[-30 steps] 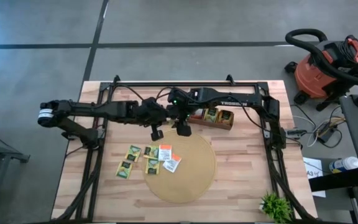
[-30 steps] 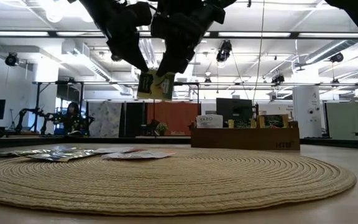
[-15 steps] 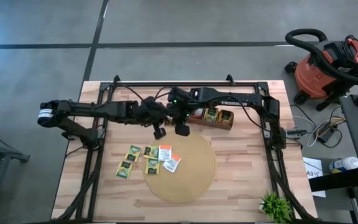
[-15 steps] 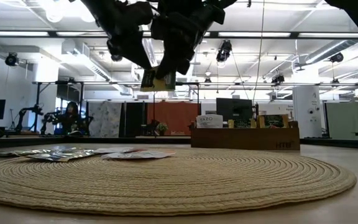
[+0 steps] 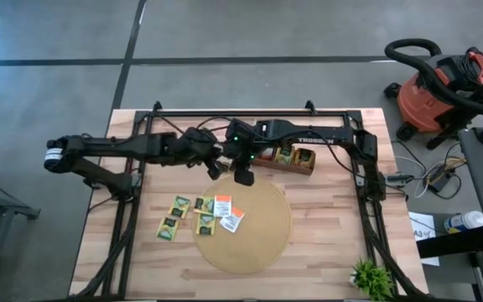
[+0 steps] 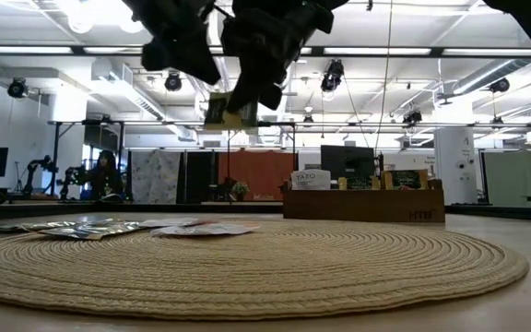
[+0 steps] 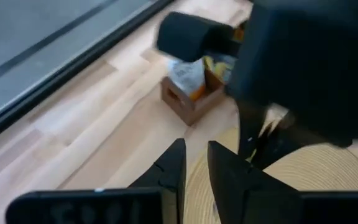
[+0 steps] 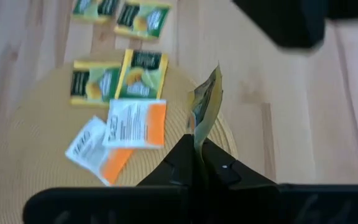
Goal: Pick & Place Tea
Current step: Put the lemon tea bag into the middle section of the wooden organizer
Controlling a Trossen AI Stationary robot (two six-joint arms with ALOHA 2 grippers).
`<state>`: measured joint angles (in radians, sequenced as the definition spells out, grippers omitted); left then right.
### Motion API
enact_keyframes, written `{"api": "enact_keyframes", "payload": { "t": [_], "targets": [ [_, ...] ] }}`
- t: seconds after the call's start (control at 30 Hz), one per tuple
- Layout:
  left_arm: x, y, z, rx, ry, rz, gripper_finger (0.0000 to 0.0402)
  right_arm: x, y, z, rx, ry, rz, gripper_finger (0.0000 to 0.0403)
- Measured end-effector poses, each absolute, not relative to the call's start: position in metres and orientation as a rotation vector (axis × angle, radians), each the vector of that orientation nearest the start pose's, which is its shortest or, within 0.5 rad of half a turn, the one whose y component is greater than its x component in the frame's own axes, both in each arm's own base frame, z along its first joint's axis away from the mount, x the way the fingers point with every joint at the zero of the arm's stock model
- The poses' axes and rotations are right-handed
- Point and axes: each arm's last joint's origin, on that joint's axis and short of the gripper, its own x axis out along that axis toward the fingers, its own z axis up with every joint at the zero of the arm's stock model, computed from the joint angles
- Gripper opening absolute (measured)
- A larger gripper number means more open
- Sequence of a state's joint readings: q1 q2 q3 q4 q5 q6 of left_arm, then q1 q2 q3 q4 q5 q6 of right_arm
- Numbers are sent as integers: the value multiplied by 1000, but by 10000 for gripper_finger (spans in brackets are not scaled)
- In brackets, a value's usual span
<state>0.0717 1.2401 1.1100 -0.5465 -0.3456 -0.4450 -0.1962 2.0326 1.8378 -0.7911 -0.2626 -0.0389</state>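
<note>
Right gripper (image 8: 194, 163): above the far-left rim of the round mat (image 5: 267, 243), fingers pinched tight on a yellow-green sachet (image 8: 205, 102), held edge-up in the air.
Left gripper (image 7: 193, 163): just beside the right gripper, off the mat's far-left rim, fingers a narrow gap apart, nothing between them.
Loose sachets (image 5: 216, 205): flat at the mat's left edge, some on the mat, some on the table (image 5: 325, 260) beside it.
Wooden box (image 5: 296, 159): beyond the mat's far edge, sachets standing inside.
</note>
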Motion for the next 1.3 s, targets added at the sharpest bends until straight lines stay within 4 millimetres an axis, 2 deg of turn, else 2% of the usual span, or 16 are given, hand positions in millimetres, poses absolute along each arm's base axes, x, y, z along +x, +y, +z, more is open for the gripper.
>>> {"api": "enact_keyframes", "payload": {
  "t": [0.2, 0.3, 0.4, 0.57, 0.7, 0.77, 0.87, 0.97, 1.13, 1.3],
  "targets": [
    [230, 23, 338, -373, 443, 604, 64, 430, -91, 299, 223, 780, -12, 9],
    [211, 20, 354, -382, 315, 658, 64, 418, -107, 321, 238, 633, -109, 8],
    [195, 15, 355, -365, 247, 711, 64, 401, -119, 338, 281, 488, -165, 8],
    [177, 15, 352, -409, 44, 727, 64, 371, -120, 342, 362, 291, -196, 8],
    [185, 24, 334, -426, -76, 598, 64, 351, -113, 345, 424, 134, -207, 8],
    [191, 32, 324, -457, -140, 496, 64, 345, -108, 350, 438, 52, -210, 8],
    [197, 48, 304, -539, -215, 441, 64, 339, -98, 355, 460, -19, -229, 8],
    [196, 66, 307, -613, -369, 347, 64, 333, -91, 364, 458, -60, -247, 8],
    [201, 89, 295, -723, -308, 183, 65, 336, -78, 364, 458, -58, -288, 8],
    [210, 96, 306, -672, -284, 55, 65, 340, -68, 362, 463, -73, -357, 8]
  ]
}}
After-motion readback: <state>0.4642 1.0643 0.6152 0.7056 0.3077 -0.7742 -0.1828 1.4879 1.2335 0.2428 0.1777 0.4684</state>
